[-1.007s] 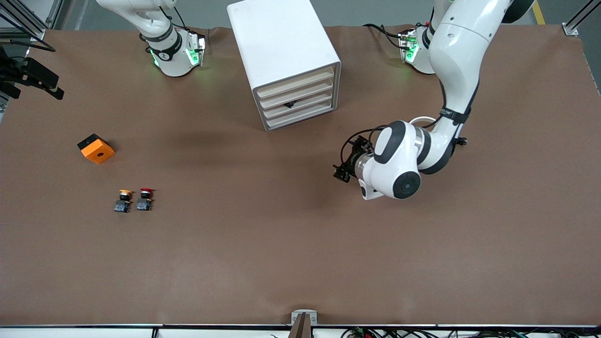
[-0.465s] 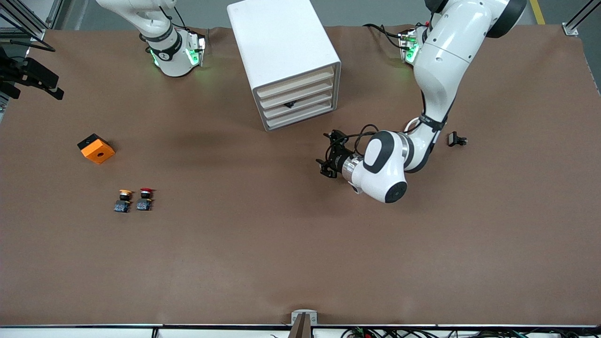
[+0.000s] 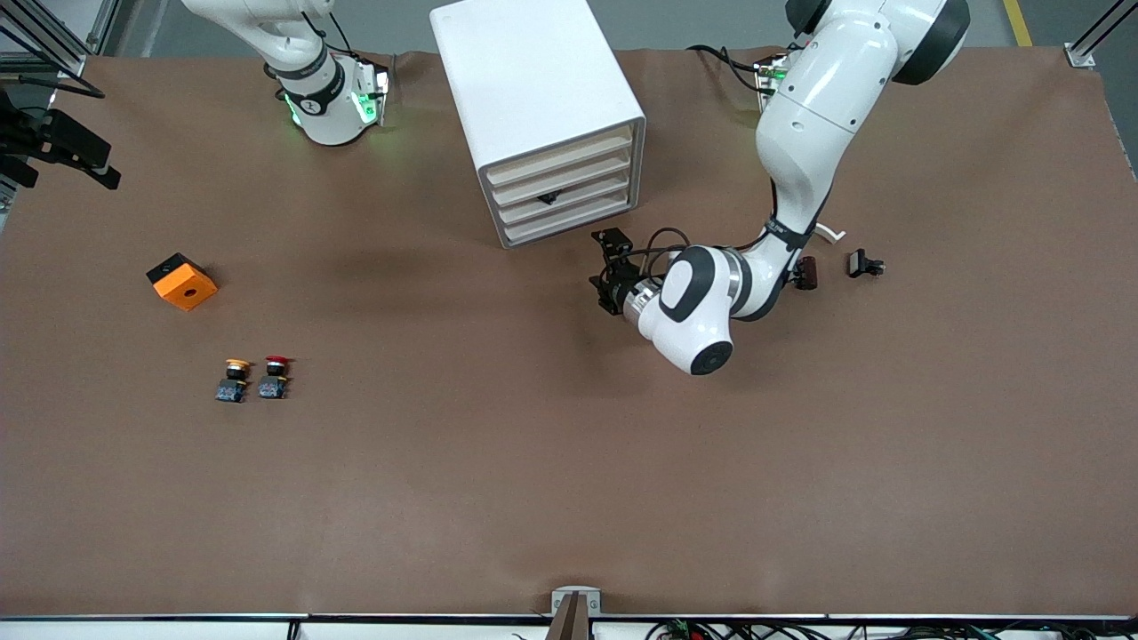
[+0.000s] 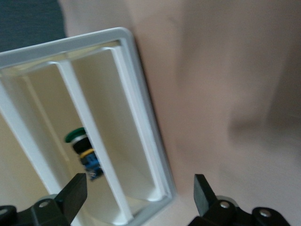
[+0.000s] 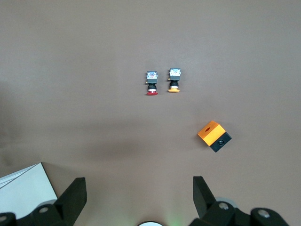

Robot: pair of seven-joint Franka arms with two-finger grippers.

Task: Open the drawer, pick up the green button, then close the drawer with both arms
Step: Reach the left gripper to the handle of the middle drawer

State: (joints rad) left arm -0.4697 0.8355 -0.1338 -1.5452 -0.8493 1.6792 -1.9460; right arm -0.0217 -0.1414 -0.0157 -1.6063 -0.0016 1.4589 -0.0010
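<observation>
A: So, what changed in the last second?

B: Left gripper (image 3: 607, 274) swung in from the open table (image 3: 533, 498) toward the cabinet (image 3: 542, 116). It now hangs low just in front of the drawer fronts, jaws apart, holding nothing. Arm folded tighter; that uncovered two small dark parts, one brownish (image 3: 807, 271) and one black (image 3: 864, 264), toward the left arm's end of the table.

A: Meaning for the task?

B: Looks like the approach to open the drawer (image 3: 564, 197). Nothing pulled yet; all fronts look flush in the front view.

A: Button?

B: Green-capped button (image 4: 84, 153) shows in the left wrist view, inside the cabinet, part hidden by a drawer rail. Front view shows only a dark speck at the third slot from the top, so likely that drawer.

A: Counts, near to far?

B: Two loose buttons side by side toward the right arm's end: yellow-orange cap (image 3: 234, 379), red cap (image 3: 276, 376). One orange block (image 3: 181, 281) farther from the camera than those. One cabinet, four drawers. One green button. Two arms.

A: Right gripper?

B: Right gripper (image 5: 138, 200) waits high, at the left edge of the front view. Its wrist view shows jaws apart and empty, looking down on the block and both loose buttons.
</observation>
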